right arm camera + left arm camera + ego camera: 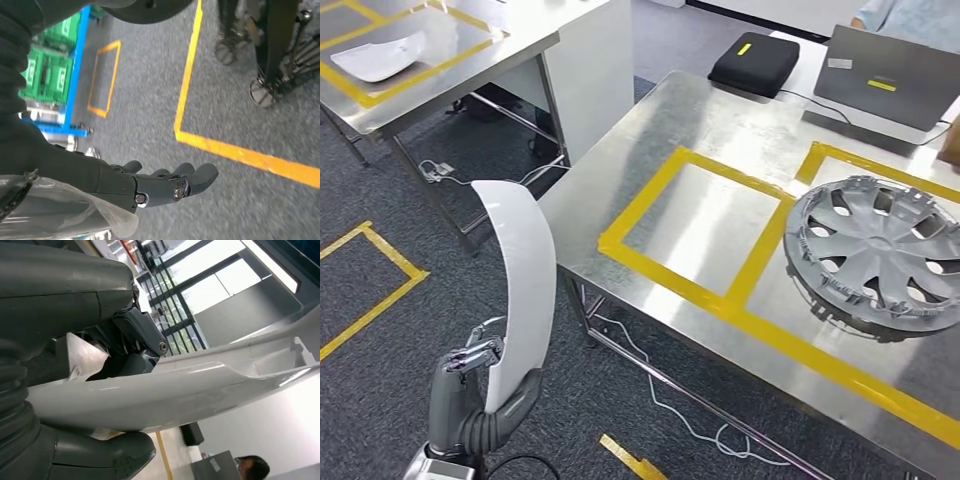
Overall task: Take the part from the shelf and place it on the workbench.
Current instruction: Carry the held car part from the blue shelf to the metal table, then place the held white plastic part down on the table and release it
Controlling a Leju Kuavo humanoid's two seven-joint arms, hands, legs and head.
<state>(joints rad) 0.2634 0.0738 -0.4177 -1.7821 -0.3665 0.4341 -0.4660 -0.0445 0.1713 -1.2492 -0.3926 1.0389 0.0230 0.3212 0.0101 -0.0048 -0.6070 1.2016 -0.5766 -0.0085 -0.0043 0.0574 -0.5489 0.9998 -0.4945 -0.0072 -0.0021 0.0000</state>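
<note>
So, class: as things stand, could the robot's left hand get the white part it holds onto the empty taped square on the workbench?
Probably yes: the left hand grips the white part beside the workbench, and the near taped square lies bare, the hubcap sitting further right.

Your left arm comes in low at the left of the head view, forearm raised, left hand (471, 385) clamped on the lower end of the white curved part (518, 285), which stands upright above it; wrist cam has thumb (109, 455) on one face and darker fingers (139, 337) on the other. Your right hand (166, 182) hangs over the floor, fingers extended and close together, holding nothing
</note>
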